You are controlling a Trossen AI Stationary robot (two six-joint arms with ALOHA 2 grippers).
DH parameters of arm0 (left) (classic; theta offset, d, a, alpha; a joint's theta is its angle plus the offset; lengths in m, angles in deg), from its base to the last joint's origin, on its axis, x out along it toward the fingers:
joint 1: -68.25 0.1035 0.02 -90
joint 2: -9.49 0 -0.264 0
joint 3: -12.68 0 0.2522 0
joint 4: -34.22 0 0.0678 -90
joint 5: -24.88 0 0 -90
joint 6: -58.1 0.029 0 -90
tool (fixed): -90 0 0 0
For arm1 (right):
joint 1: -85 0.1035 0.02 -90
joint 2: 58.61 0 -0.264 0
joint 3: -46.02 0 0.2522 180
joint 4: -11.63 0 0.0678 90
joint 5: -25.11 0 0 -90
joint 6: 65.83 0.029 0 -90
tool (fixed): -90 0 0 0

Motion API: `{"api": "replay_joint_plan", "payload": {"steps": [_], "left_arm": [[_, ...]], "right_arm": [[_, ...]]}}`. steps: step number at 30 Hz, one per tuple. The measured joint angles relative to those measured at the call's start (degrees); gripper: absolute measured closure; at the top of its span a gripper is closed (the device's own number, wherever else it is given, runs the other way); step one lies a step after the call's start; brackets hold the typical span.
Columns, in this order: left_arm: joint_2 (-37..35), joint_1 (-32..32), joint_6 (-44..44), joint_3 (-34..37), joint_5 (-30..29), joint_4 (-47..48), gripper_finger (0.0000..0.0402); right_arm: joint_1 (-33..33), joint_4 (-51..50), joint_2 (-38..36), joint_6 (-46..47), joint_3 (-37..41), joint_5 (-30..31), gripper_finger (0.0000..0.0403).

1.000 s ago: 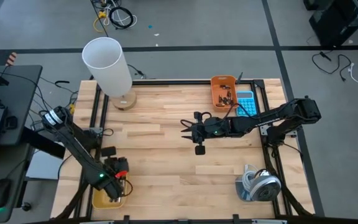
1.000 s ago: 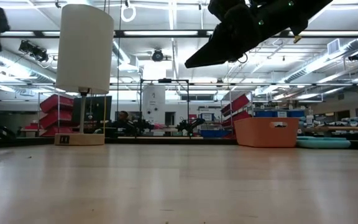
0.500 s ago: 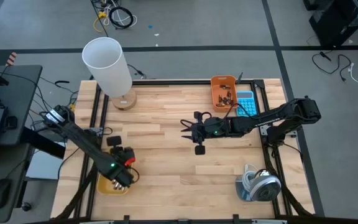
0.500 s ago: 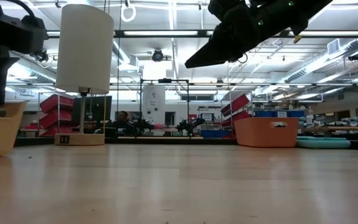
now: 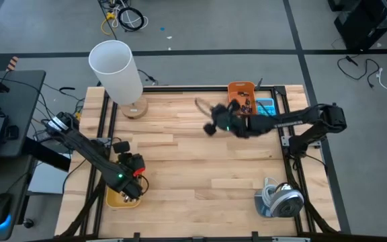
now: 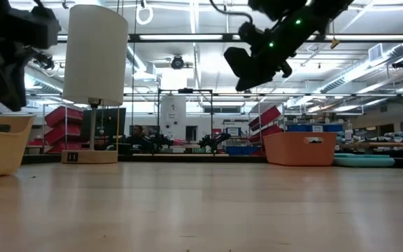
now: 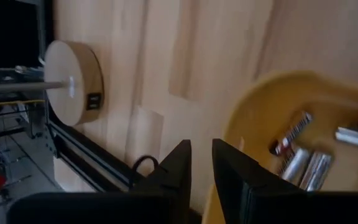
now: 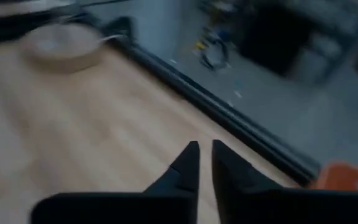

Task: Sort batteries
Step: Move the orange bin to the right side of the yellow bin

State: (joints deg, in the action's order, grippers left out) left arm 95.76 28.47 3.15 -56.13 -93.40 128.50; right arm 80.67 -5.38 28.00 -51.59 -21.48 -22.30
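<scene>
1. Since the earlier frames the right arm has swung from mid-counter toward the far edge, so the right gripper (image 5: pixel 210 128) now hangs above the wood just short of the orange bin (image 5: pixel 241 98); the left arm has shifted only slightly near the yellow tray (image 5: pixel 121 199).
2. No brand name, label or other writing can be read on any object; the small dark plate on the lamp base (image 7: pixel 73 81) is too blurred to make out.
3. Right gripper: in the right wrist view its fingers (image 8: pixel 189 160) stand nearly together with a narrow slit between them, and nothing is seen between them. They touch nothing and are raised above the counter (image 5: pixel 180 168).
4. Left gripper (image 7: pixel 201 163): in the left wrist view its fingers (image 7: pixel 180 168) are close together with a thin gap, pinching nothing visible. It sits at the edge of the yellow tray, at the near left corner of the counter.
5. Several batteries (image 7: pixel 306 158), silvery, one with a dark-striped, red-tipped casing, lie in the yellow tray.
6. More small cells (image 5: pixel 244 104) lie in the orange bin at the far edge, next to the blue calculator (image 5: pixel 266 107).
7. A white cylindrical lamp (image 5: pixel 116 70) stands at the far left; a grey roll-like object (image 5: pixel 279 199) sits near right.
</scene>
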Motion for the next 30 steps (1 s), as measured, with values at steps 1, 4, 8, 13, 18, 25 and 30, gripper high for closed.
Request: {"api": "replay_joint_plan", "payload": {"steps": [1, 4, 8, 13, 18, 25, 30], "left_arm": [[-0.49, 0.00, -0.77, 0.00, -0.99, 0.02, 0.0335], [-2.32, -0.03, -2.57, -0.01, -4.48, -0.37, 0.0335], [-4.91, -0.07, -2.70, -0.82, -10.36, -2.10, 0.0335], [-7.33, -0.43, -2.43, -2.38, -19.34, -3.38, 0.0335], [-8.65, -1.49, -2.43, -3.75, -25.61, -3.64, 0.0335], [-10.17, -3.07, -2.56, -4.20, -27.84, -4.62, 0.0335], [-10.17, -3.81, -3.42, -4.20, -28.03, -5.00, 0.0335]], "right_arm": [[-1.69, -1.69, -0.01, 3.52, -0.96, -0.03, 0.0378], [-7.06, -8.13, 0.43, 10.20, -3.58, -1.60, 0.0398], [-14.28, -17.57, 0.47, 17.64, -5.96, -6.43, 0.0399], [-20.40, -21.93, 1.27, 21.05, -6.13, -15.07, 0.0402], [-22.46, -24.78, 3.02, 21.77, -6.09, -18.10, 0.0402], [-21.62, -30.12, 3.73, 24.77, -6.09, -11.88, 0.0403], [-19.88, -36.13, 4.80, 29.70, -6.05, -11.23, 0.0403]]}}
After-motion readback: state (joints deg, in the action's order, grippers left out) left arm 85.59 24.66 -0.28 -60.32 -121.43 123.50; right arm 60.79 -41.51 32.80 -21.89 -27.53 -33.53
